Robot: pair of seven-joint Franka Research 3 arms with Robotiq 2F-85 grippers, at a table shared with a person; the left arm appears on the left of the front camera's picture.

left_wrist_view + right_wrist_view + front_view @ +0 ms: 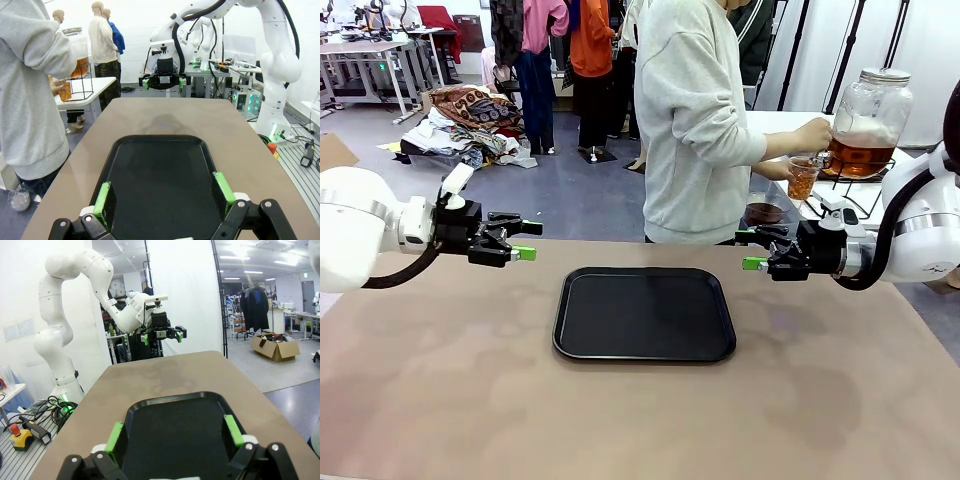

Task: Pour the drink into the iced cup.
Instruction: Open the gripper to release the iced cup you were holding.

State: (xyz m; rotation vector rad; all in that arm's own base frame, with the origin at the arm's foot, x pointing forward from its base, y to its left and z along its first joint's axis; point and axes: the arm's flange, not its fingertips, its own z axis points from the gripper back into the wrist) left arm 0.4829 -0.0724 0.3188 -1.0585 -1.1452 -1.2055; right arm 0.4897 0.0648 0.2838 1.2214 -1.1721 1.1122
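At the far right side counter, a person fills a cup [803,178] from the jar [866,122], best kept steady under the spout, while both pincers, left [525,241] and right [753,251], hang wide open, empty, beside the tray [644,313].

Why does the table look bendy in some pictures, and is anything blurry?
In the left wrist and right wrist views the wide lens stretches the table and black tray, so they fan out toward the camera. In the front view the tray looks square, with soft glare on its rim; the person's cup is small but sharp.
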